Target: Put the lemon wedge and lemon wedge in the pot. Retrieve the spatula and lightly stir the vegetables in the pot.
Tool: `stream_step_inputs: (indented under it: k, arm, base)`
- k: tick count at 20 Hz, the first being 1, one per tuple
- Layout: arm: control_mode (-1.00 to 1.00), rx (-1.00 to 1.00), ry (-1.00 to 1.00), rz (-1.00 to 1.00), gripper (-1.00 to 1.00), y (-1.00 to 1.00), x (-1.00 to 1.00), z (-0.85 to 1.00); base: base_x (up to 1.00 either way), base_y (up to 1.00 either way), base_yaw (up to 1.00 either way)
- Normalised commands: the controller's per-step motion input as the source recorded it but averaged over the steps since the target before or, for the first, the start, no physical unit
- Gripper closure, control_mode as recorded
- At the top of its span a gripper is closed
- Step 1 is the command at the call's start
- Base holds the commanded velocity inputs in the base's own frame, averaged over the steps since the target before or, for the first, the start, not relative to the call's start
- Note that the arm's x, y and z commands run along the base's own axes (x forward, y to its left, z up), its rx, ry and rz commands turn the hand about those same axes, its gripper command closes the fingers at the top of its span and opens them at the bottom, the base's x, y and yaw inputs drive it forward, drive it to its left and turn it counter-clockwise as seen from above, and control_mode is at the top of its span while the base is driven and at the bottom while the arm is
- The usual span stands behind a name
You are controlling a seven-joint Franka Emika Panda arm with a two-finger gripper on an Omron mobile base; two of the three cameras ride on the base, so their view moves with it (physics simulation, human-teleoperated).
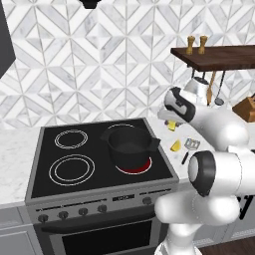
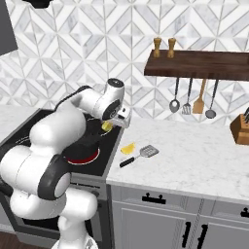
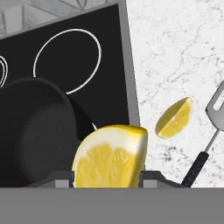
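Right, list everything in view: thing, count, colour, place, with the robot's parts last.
pot: one, dark grey-black, front right burner, which glows red.
stove: one, black top.
lemon wedges: two, yellow; one held in the gripper near the pot, one on the counter.
spatula: one, grey head, black handle, on the counter beside the loose wedge.
counter: white marble.
shelf: one, dark wood; two shakers on top, four utensils hanging below.
knife block: one, brown, far right.
gripper: one, shut on a wedge.
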Motion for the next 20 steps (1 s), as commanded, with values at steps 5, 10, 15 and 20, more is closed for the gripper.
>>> stream_step_inputs:
  k: [5, 10, 15, 20]
  arm:
    - [-1.0, 0.0, 0.14, 0.04, 1.0, 0.98, 0.0, 0.16]
    - [-1.0, -0.12, 0.23, 0.03, 1.0, 1.0, 0.06, -0.34]
    - [-1.0, -0.13, 0.18, 0.0, 1.0, 0.66, 0.05, -0.76]
    - [-1.0, -0.07, 0.1, 0.0, 1.0, 0.31, 0.2, -0.54]
  base:
    - [0.0, 0.0, 0.0]
    - [0.0, 0.0, 0.0]
    - [0.0, 0.0, 0.0]
    - [0.0, 0.0, 0.0]
